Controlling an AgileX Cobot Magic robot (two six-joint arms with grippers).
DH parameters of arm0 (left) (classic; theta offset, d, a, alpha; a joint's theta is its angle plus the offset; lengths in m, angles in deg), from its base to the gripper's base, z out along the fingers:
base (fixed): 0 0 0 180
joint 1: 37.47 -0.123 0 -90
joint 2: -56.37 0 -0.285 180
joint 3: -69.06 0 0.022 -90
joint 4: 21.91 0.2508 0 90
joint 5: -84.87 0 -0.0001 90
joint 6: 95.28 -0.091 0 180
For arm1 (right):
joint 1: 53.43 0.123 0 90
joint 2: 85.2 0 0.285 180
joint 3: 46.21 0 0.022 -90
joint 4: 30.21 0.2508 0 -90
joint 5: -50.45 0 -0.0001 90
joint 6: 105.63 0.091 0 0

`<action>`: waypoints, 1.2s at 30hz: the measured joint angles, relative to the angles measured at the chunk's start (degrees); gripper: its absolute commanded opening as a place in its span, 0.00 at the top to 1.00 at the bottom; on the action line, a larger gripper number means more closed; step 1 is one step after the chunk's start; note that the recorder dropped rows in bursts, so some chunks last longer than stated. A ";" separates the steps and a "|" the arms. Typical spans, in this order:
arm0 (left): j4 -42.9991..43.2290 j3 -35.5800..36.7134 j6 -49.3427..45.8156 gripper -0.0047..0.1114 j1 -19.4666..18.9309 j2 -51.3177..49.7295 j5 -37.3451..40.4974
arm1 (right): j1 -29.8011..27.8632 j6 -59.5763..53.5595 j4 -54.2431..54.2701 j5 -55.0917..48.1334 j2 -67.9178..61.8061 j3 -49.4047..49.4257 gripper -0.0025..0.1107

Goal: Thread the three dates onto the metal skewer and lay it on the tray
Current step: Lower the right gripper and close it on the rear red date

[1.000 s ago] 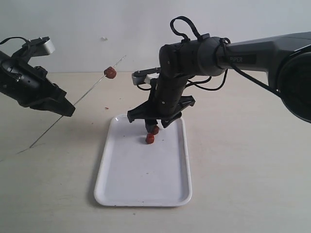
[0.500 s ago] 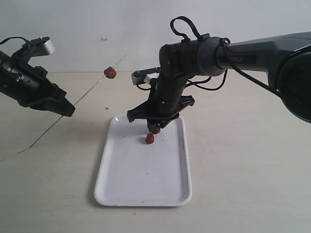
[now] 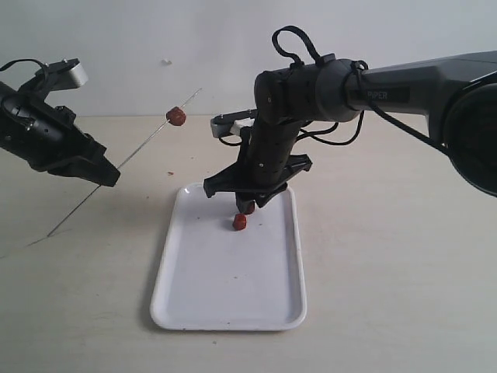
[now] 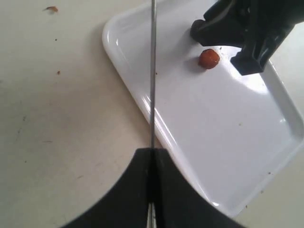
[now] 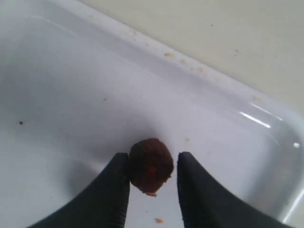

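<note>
I am clamping my right tool (image 5: 152, 161) on the second date (image 3: 249, 207), pinching it across its middle, low over the 12 o'clock end of the tray (image 3: 194, 307). My left tool (image 3: 109, 175) is closed tight around the metal skewer (image 4: 153, 71), which is slanting up toward 1 o'clock with the first date (image 3: 176, 116) already sitting near its free tip.

To do this step well, I judge that I am needing a firm but not crushing squeeze and a straight lift clear of the rim. Then comes a travel toward 11 o'clock, lining the date's centre up with the tip. I should be pushing along the rod rather than across it, since so thin a rod is likely to bend.

The third date (image 4: 208, 58) is lying loose on the tray, just beside the held one at its 7 o'clock, so I am minding not to knock it. A reddish crumb (image 3: 169, 172) is lying on the worktop (image 3: 388, 272) off the tray's 11 o'clock corner.
</note>
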 measured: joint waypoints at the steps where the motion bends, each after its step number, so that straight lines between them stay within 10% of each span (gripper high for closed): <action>1: 0.00 0.00 0.00 0.96 0.00 0.00 0.00 | 0.00 0.00 0.00 0.00 0.00 0.00 0.61; 36: -0.37 0.00 0.00 0.96 0.00 0.00 0.00 | 0.00 -0.49 0.00 3.97 -1.64 -0.36 0.64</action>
